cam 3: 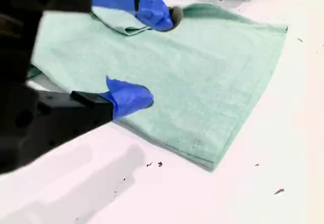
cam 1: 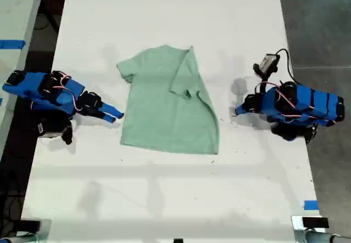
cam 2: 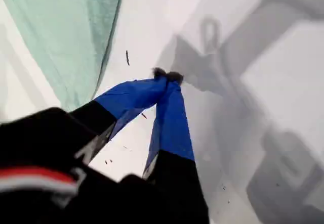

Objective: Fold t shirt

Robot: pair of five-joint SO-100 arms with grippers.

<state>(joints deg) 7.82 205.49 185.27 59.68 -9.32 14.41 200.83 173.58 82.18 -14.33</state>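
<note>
Nearest the front edge of the white table (cam 1: pixel 164 199), in the exterior view, a scrap of blue tape (cam 1: pixel 311 204) sits at about five o'clock from the table's middle.

Further in, both blue arms lie low across the table, pointing at each other. My second gripper (cam 1: pixel 115 114) reaches in from nine o'clock of the t shirt (cam 1: pixel 164 108), its tip just beside the cloth's edge. In its own wrist view the jaws stand spread and empty (cam 3: pixel 147 52), one blue finger (cam 3: pixel 130 97) over the cloth's edge, the other (cam 3: pixel 152 9) higher, above the cloth (cam 3: pixel 202 77).

My first gripper (cam 1: pixel 239 110) comes in from three o'clock and stops a little apart from the shirt. Its jaws are pinched together with nothing between them, tips meeting over bare table (cam 2: pixel 167 75), the cloth (cam 2: pixel 61 42) off to one side.

The mint-green shirt lies flat at the table's middle, hem toward six o'clock and neck toward twelve. The side toward three o'clock is folded over onto the body, while the other sleeve sticks out at about ten.

Beyond the first arm, at about two o'clock from the shirt, a small dark box on a black cable (cam 1: pixel 267 63) rests on the table.
</note>
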